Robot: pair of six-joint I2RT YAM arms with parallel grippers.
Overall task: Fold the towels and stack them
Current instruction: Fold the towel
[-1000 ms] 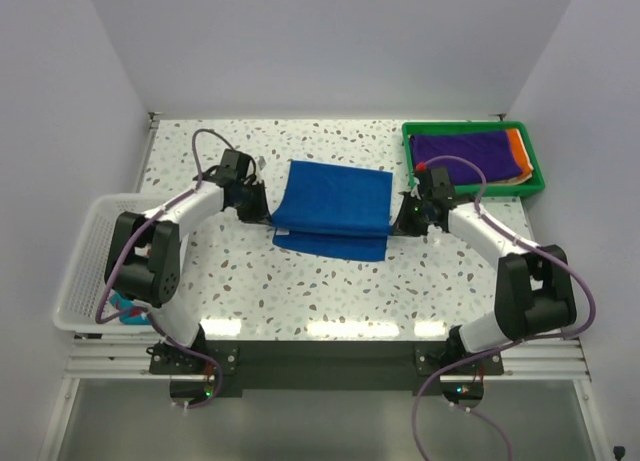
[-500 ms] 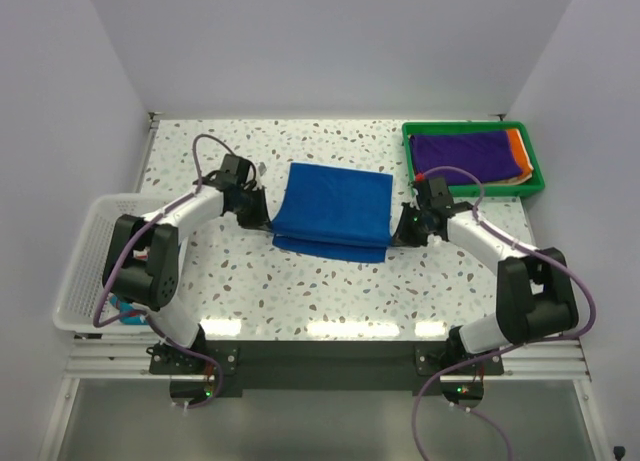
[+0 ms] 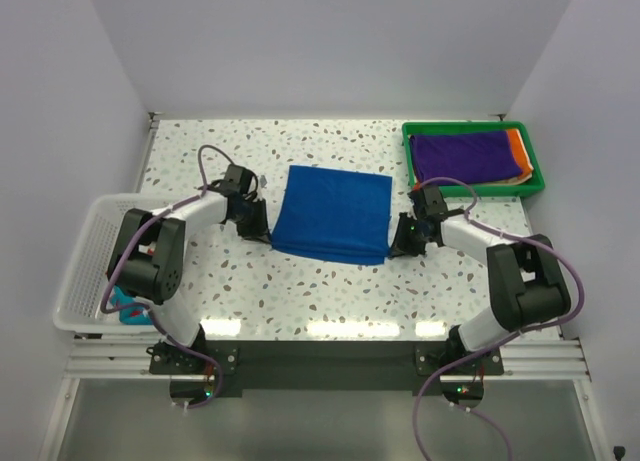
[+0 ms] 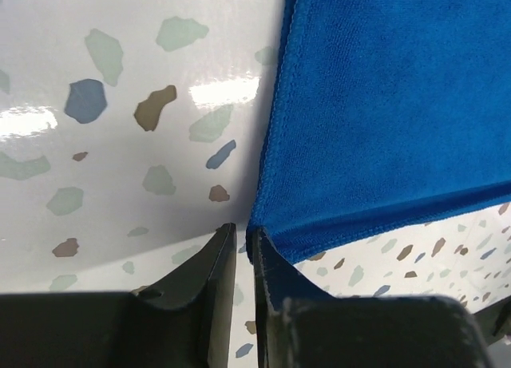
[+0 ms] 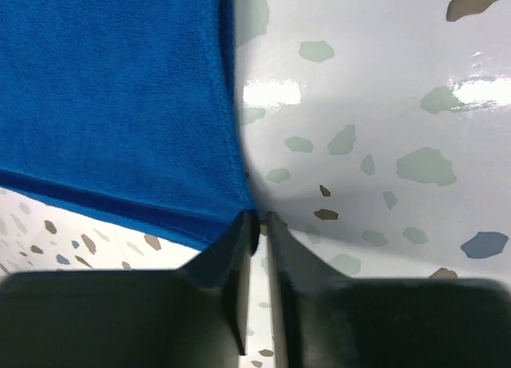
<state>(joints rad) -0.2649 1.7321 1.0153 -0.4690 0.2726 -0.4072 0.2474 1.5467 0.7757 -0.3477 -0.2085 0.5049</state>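
Both pincers pinching the near corners of the blue towel, mid-fold.

The left gripper [image 4: 243, 239] and the right gripper [image 5: 259, 220] are each clamping, jaws nearly together, on a near corner of the blue towel [image 3: 335, 213], which is lying, apparently doubled, mid-table [image 3: 300, 291]. Farther out, the purple towel [image 3: 465, 153] and orange towel [image 3: 516, 144] are sitting stacked in the green tray [image 3: 475, 190]. Teal-and-red cloth [image 3: 124, 308] is waiting in the white basket [image 3: 85, 251], so folding and stacking are likely remaining.
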